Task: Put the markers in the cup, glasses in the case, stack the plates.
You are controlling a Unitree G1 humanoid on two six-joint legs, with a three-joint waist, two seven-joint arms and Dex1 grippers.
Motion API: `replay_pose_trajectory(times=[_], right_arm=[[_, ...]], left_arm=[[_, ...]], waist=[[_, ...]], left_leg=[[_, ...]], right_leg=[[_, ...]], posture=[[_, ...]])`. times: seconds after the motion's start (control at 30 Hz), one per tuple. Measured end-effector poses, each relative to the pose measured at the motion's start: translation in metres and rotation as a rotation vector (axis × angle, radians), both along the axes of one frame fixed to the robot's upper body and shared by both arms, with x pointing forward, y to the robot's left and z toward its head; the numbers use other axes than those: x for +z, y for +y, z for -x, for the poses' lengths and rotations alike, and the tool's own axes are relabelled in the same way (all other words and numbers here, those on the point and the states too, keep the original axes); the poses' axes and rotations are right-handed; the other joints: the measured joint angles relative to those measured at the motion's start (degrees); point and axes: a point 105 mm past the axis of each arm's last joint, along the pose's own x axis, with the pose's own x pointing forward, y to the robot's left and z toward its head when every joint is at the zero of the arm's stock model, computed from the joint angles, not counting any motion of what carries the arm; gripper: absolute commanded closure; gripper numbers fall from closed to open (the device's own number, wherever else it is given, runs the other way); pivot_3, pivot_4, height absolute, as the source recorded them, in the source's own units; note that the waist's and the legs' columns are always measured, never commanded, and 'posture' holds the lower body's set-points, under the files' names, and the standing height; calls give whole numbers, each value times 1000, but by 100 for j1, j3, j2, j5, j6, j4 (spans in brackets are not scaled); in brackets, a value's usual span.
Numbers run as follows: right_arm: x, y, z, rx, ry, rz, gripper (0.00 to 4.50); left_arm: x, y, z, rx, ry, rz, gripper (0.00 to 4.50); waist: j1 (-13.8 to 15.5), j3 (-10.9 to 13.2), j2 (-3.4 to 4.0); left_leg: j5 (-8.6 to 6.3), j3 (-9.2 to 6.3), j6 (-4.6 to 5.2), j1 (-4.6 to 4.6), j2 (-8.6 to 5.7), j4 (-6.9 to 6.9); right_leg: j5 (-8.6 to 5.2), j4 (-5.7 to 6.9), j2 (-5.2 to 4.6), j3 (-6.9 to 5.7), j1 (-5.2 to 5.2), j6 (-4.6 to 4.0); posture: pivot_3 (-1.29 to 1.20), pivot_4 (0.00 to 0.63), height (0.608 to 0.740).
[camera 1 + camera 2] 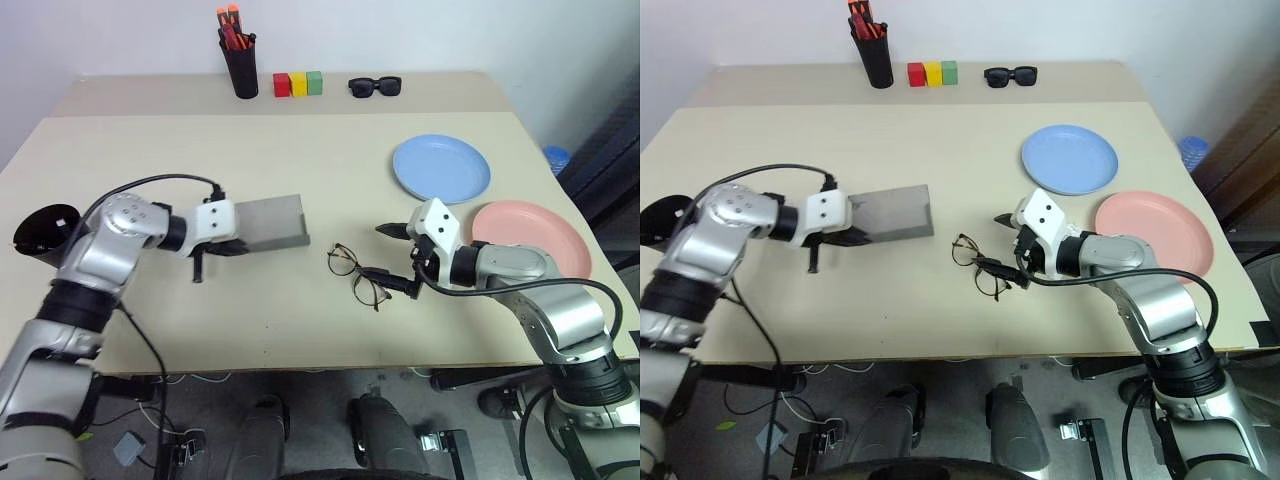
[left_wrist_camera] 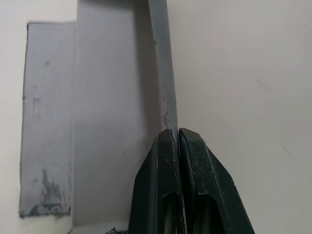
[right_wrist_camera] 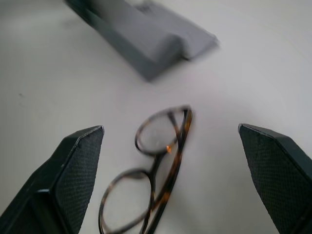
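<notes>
The thin dark wire glasses with round clear lenses lie folded on the smooth beige table, near the front edge. The right gripper hangs just beside them with its two black fingers spread wide and nothing between them. Its wrist view shows brown speckles on the frame and a rough dotted skin on the finger pads.

The grey hard glasses case sits well to the left of the glasses. The left gripper is pinched tight on a thin grey edge of the case; its wrist view shows scuff marks on the grey shell.

Behind the right arm sit a round light blue plate and a round pink plate, side by side. A matte black cup stands at the table's left edge.
</notes>
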Motion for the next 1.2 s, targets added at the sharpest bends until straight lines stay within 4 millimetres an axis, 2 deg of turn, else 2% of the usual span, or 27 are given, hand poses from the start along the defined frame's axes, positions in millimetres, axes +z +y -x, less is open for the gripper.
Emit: replay_pose_trajectory(times=[0.23, 0.33, 0.5, 0.77, 0.9, 1.0, 1.2], right_arm=[[-12, 1, -8, -79, 112, -8, 0], [-18, 1, -7, -87, 148, 7, 0], [-18, 5, -8, -92, 163, 14, 0], [-15, 15, -11, -85, 173, 5, 0], [-17, 15, -12, -96, 191, 15, 0], [-20, 15, -12, -104, 211, 24, 834], [-24, 15, -11, -118, 236, 42, 4048]], left_arm=[[3, -22, 22, -95, 24, 24, 4388], [0, -31, 21, -88, 39, 61, 3619], [-3, -33, 20, -81, 42, 62, 1207], [10, -25, 13, -29, -24, 95, 1207], [23, -26, 22, -8, -13, 201, 1207], [27, -23, 34, 13, 0, 244, 1121], [12, -17, 59, 91, 56, 275, 1121]], waist=[[-29, 0, 1], [-38, 0, 1], [-61, 0, 1], [-48, 0, 1], [-57, 0, 2], [-69, 0, 2], [-45, 1, 3]], left_leg=[[-1, 1, 2, 0, 1, 0], [-1, 2, 2, 0, 1, 1], [-1, 2, 3, 0, 1, 1], [-1, 2, 3, 0, 1, 1], [-2, 2, 4, 0, 2, 0], [-2, 3, 4, 1, 4, 0], [-2, 4, 5, 1, 4, 1]], right_leg=[[0, 2, 3, 0, -2, 0], [0, 3, 4, 0, -2, 0], [0, 6, 5, 1, -5, 0], [0, 6, 4, 0, -4, 1], [0, 5, 3, 1, -5, 1], [0, 5, 4, 2, -6, 0], [0, 5, 3, 2, -4, 0]], posture=[[0, 150, 740], [0, 150, 740], [0, 150, 740], [0, 150, 740], [0, 150, 740], [0, 150, 740], [0, 150, 740]])
